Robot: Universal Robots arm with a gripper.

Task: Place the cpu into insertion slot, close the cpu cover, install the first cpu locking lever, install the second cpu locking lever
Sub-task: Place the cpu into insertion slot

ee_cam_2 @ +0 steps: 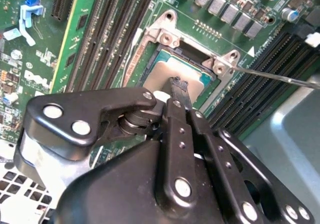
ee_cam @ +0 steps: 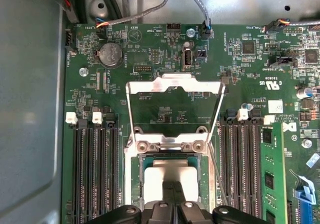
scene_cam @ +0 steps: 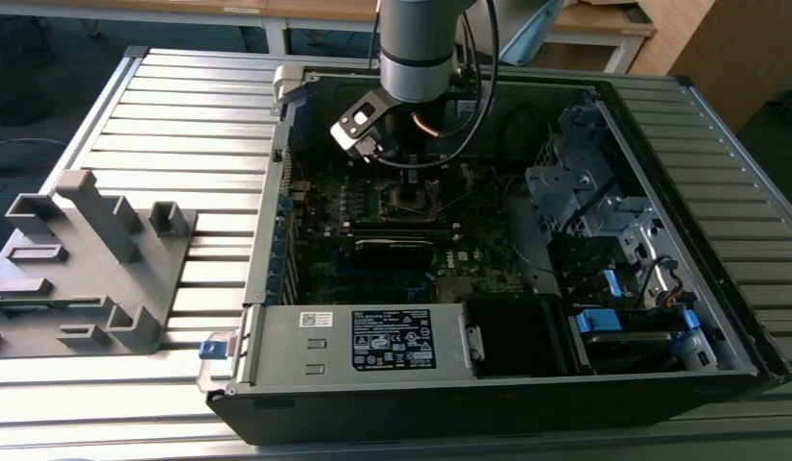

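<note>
- Gripper (ee_cam_2: 177, 86) closed, nothing clamped between its tips; poised straight over the cpu (ee_cam_2: 167, 71), tips at or barely above its metal top, contact impossible to tell.
- Cpu lying flat and level in the socket (ee_cam: 141, 184); square, so no long axis to align.
- Cpu cover (ee_cam: 175, 86) swung open, leaning back from its hinge edge on the far side of the socket from the gripper.
- Thin lever rod (ee_cam_2: 280, 77) angling out beside one socket corner, apparently unlatched.
- Motherboard (ee_cam: 150, 49) crowded: memory slots (ee_cam: 95, 174) close on both sides, little room; computer case (scene_cam: 261, 240) resting on a slatted table (scene_cam: 178, 125).
</note>
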